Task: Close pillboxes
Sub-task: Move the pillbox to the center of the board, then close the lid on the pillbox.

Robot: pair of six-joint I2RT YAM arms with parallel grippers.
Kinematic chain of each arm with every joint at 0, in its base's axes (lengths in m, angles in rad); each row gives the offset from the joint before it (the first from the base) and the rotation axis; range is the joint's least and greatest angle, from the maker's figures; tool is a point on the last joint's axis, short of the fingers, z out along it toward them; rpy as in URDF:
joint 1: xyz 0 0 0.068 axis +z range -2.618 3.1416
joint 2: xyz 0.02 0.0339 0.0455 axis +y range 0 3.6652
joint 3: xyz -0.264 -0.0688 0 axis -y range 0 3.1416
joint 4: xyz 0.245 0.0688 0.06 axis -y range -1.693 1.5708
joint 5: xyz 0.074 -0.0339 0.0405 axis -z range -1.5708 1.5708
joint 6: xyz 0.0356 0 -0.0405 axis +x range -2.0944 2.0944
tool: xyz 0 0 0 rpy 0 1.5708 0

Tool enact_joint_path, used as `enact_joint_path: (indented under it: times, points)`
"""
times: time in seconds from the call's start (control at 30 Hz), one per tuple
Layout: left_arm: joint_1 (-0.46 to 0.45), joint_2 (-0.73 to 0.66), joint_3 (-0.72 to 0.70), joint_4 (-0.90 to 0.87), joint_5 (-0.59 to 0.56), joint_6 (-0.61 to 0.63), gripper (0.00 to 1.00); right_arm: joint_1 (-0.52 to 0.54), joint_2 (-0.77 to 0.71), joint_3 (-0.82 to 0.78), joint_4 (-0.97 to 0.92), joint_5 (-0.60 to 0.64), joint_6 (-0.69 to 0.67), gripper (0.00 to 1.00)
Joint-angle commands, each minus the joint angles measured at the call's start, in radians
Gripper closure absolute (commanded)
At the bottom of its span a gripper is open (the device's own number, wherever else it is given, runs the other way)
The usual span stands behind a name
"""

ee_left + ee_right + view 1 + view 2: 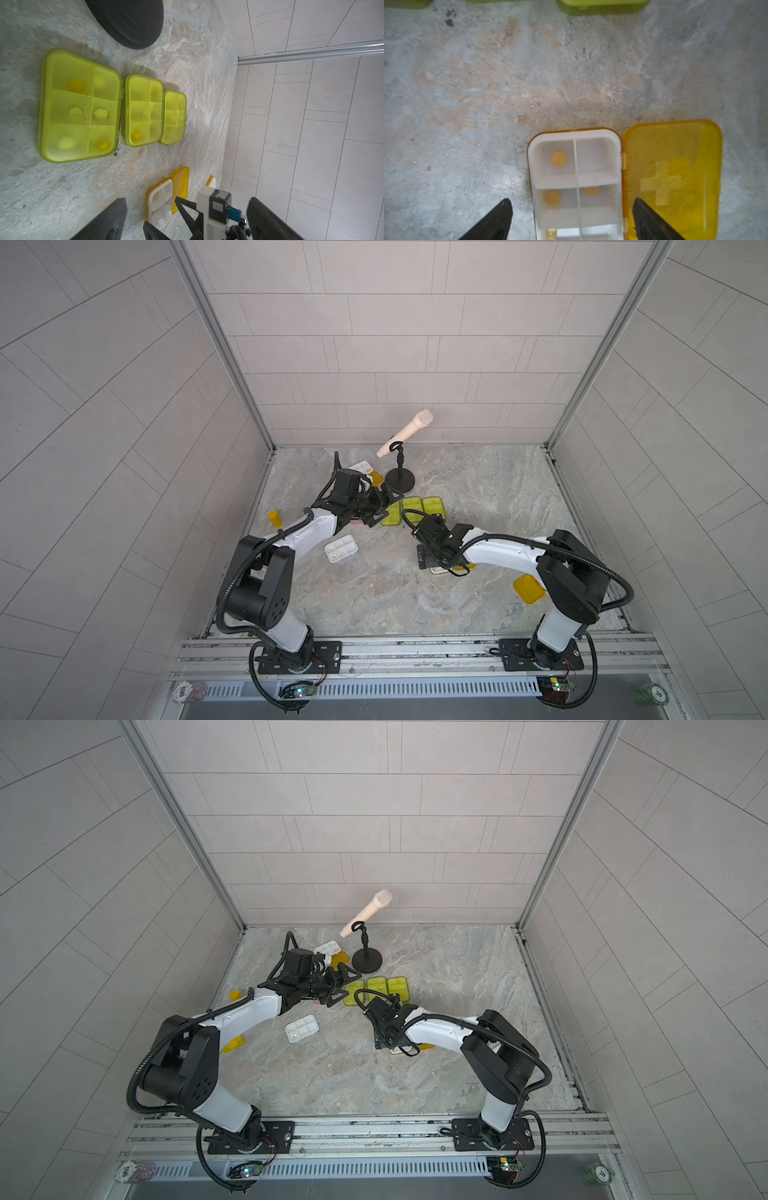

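One orange pillbox (576, 182) is lying open beneath the wide-open, empty right claw (571, 200). Hooking the lid (675, 166) by its outer edge is looking wisest.

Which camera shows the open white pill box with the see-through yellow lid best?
The right wrist view: the open white plastic pillbox with the orange-yellow lid is close up, with its compartments and pills clear and its lid lying flat. In both top views the right arm hides nearly all of it. The left wrist view shows it small and partly hidden.
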Motion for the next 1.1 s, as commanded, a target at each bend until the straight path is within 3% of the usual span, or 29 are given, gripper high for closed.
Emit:
enact_joint_path:
  times: [0.0,0.07,0.23,0.5,0.73,1.07]
  points:
    - [-0.022,-0.009,0.008,-0.006,-0.003,-0.005,0.05,-0.014,-0.101,0.012,-0.095,0.012,-0.039,0.08]
    - [-0.049,-0.002,0.007,-0.009,-0.005,-0.006,0.05,-0.055,-0.156,-0.021,-0.113,-0.004,-0.103,0.07]
    - [-0.148,0.047,0.008,-0.018,-0.009,-0.005,0.05,-0.253,-0.258,-0.106,-0.121,-0.238,-0.288,0.05]
    - [-0.281,0.163,0.026,-0.034,0.012,-0.001,0.05,-0.487,-0.31,-0.256,0.052,-0.561,-0.335,0.01]
    - [-0.3,0.226,0.039,-0.029,0.017,0.019,0.05,-0.559,-0.271,-0.327,0.166,-0.68,-0.33,0.0]
    - [-0.32,0.296,0.047,0.016,0.04,-0.011,0.05,-0.585,-0.2,-0.383,0.28,-0.768,-0.302,0.0]
